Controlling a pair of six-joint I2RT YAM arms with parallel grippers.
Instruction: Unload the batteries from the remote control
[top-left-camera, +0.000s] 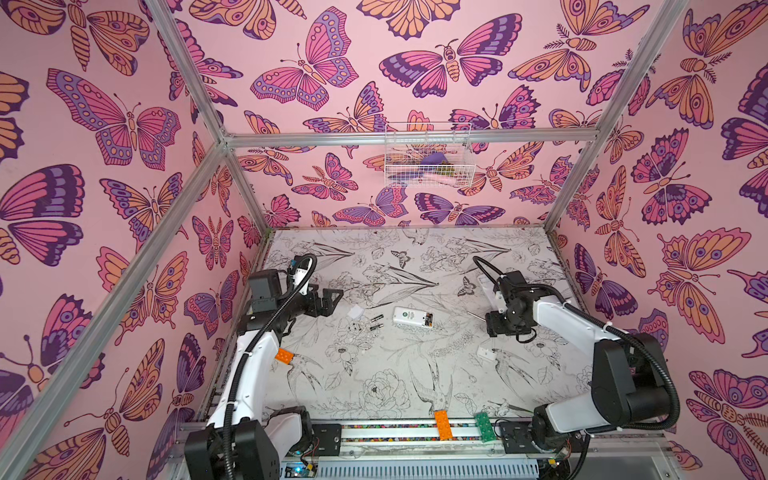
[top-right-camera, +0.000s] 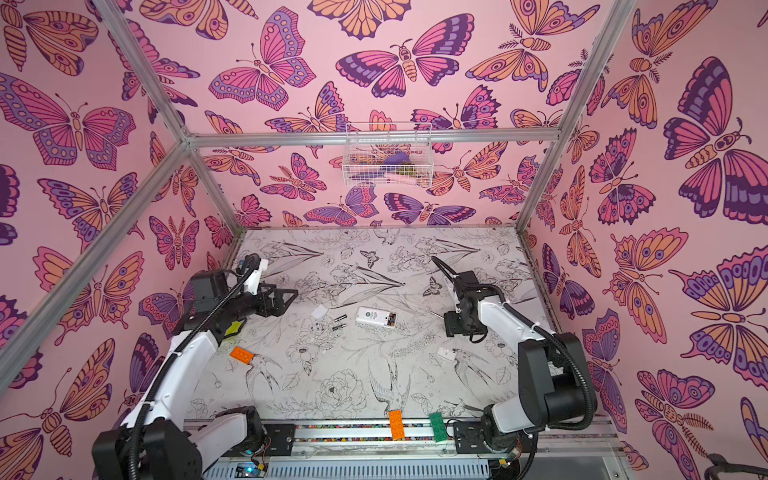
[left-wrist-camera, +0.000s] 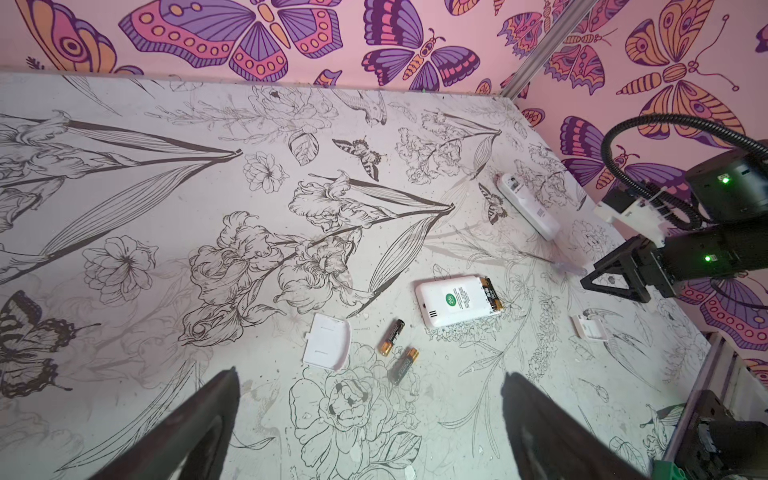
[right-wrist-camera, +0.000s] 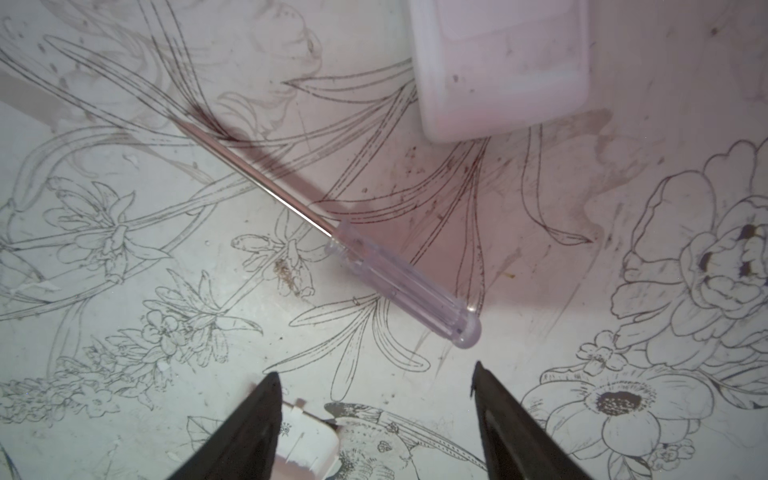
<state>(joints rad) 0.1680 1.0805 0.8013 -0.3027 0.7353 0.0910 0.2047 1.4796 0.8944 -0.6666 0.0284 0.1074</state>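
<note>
The white remote control (top-left-camera: 411, 318) (left-wrist-camera: 453, 301) lies back-up mid-table, its compartment open. Batteries (left-wrist-camera: 492, 295) still sit inside at its end. Two loose batteries (top-left-camera: 376, 323) (left-wrist-camera: 392, 336) lie beside it, by a white cover (left-wrist-camera: 327, 341). My left gripper (top-left-camera: 332, 301) (left-wrist-camera: 370, 376) hovers open just left of them, holding nothing. On the right my right gripper (top-left-camera: 489, 324) (right-wrist-camera: 374, 372) is open and empty above the table. The handle end of a clear-handled screwdriver (right-wrist-camera: 399, 274) lies just in front of its fingertips.
A second white remote (left-wrist-camera: 530, 208) (right-wrist-camera: 503, 66) lies behind the screwdriver, and another small white cover (top-left-camera: 486, 353) (right-wrist-camera: 305, 444) in front of the right gripper. An orange brick (top-left-camera: 284, 355) lies by the left arm. Orange (top-left-camera: 442, 424) and green (top-left-camera: 484, 424) bricks sit on the front rail.
</note>
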